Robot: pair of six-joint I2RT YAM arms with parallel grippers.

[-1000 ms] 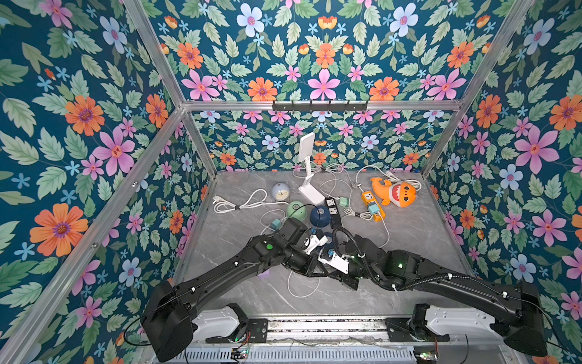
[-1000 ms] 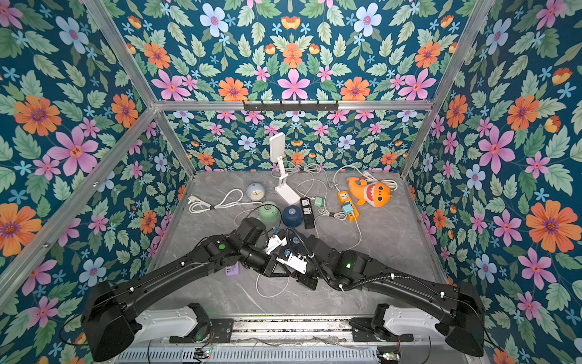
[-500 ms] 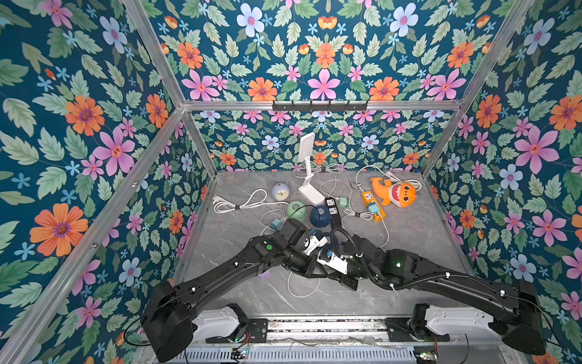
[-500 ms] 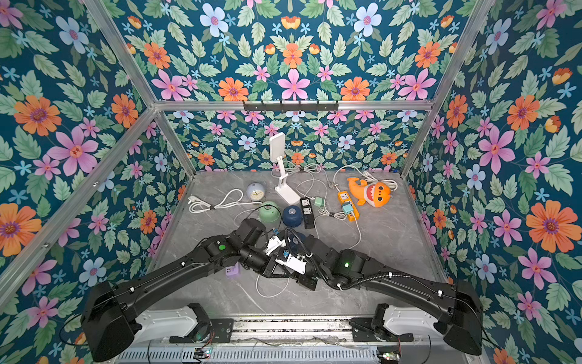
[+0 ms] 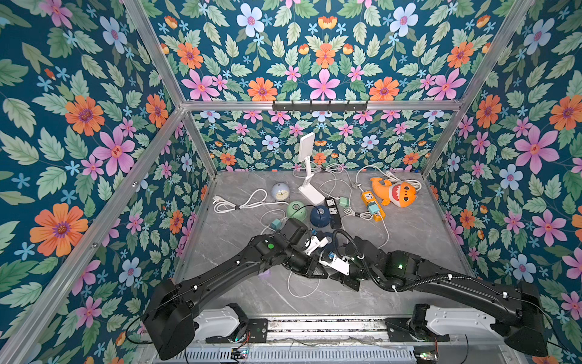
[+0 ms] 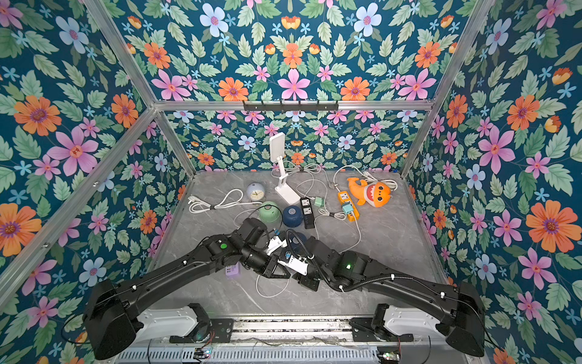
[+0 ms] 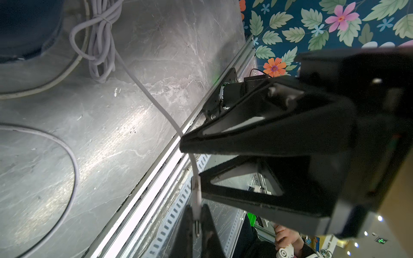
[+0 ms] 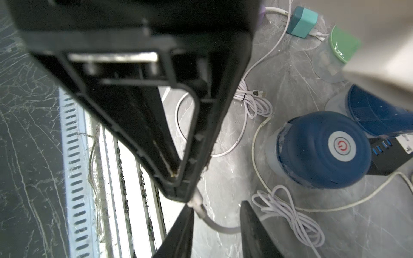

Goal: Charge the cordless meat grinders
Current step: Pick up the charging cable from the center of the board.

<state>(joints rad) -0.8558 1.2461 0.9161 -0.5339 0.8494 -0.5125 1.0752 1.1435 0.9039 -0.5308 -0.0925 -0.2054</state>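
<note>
Three cordless meat grinders stand mid-table: a pale green one (image 5: 296, 210) (image 6: 269, 211), a navy one (image 5: 319, 215) (image 6: 292, 216), and a second navy one (image 5: 329, 241) partly hidden behind the wrists. In the right wrist view, the near navy grinder (image 8: 321, 152) shows its white button. My left gripper (image 7: 196, 223) (image 5: 319, 273) is shut on the plug of a white cable (image 7: 143, 87). My right gripper (image 8: 215, 225) (image 5: 333, 277) meets it tip to tip and is open. The cable (image 8: 223, 229) runs between its fingers just behind the plug.
Behind the grinders are a pale-blue alarm clock (image 5: 280, 191), a white stand (image 5: 307, 176), a black power strip (image 5: 333, 211), an orange power strip (image 5: 371, 201) and an orange shark toy (image 5: 395, 192). A teal adapter (image 5: 276, 223) and loose white cables lie around. The metal front rail (image 7: 156, 169) is close below both grippers.
The right gripper's jaws have opened a little around the cable. Both arms have stayed almost in place, and the left gripper is still shut on the plug.
</note>
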